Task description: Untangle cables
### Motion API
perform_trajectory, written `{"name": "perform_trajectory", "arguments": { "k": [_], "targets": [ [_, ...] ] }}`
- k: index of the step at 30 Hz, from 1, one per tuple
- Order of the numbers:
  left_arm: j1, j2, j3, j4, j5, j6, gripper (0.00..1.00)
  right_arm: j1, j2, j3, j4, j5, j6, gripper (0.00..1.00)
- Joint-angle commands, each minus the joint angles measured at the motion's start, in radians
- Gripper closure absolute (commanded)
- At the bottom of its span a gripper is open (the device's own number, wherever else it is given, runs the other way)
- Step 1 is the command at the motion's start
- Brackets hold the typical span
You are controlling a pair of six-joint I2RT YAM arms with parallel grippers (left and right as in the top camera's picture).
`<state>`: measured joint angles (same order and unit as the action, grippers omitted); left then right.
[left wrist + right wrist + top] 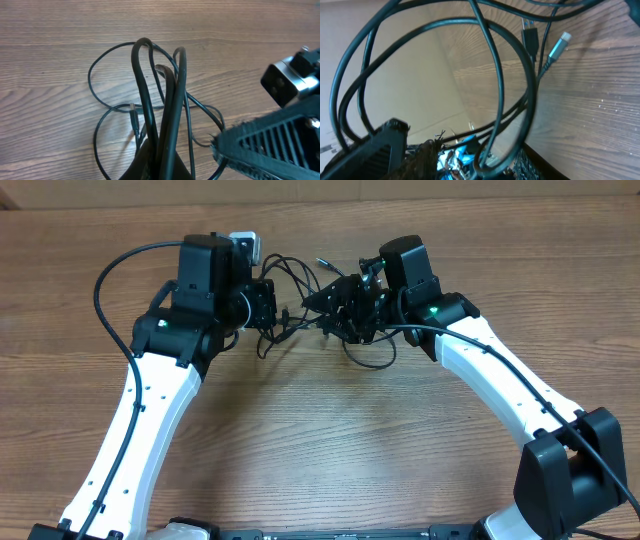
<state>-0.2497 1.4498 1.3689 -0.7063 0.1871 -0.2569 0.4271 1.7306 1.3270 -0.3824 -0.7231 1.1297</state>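
The cables point(300, 300) are a tangle of thin black cords held up between my two grippers at the far middle of the wooden table. My left gripper point(268, 308) is shut on several strands; in the left wrist view the cables point(160, 100) rise from between the fingers point(165, 167) in tall loops, and a small plug point(133, 117) hangs beside them. My right gripper point(342, 308) is closing on a loop of cable point(510, 100) at its fingers point(495, 167). Two plug ends point(531, 37) point(560, 42) hang free above the table.
A small white block point(245, 245) sits behind the left wrist. The right gripper's ribbed finger point(265, 145) is close to the left gripper. A beige wall point(320, 192) bounds the table's far edge. Thick black arm wires point(110, 275) loop outward.
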Motion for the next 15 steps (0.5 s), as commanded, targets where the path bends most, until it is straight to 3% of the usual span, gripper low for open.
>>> {"name": "perform_trajectory", "arguments": {
  "k": [1, 4, 15],
  "targets": [
    [-0.008, 0.002, 0.006, 0.008, 0.017, -0.014, 0.96, 0.004, -0.027, 0.009, 0.005, 0.033, -0.001, 0.52],
    [-0.014, 0.002, 0.006, 0.012, 0.019, -0.046, 0.96, 0.004, -0.025, 0.009, 0.004, 0.046, -0.001, 0.55],
    [-0.032, 0.002, 0.006, 0.025, 0.024, -0.066, 0.96, 0.005, -0.023, 0.009, -0.003, 0.052, -0.001, 0.82]
  ]
}}
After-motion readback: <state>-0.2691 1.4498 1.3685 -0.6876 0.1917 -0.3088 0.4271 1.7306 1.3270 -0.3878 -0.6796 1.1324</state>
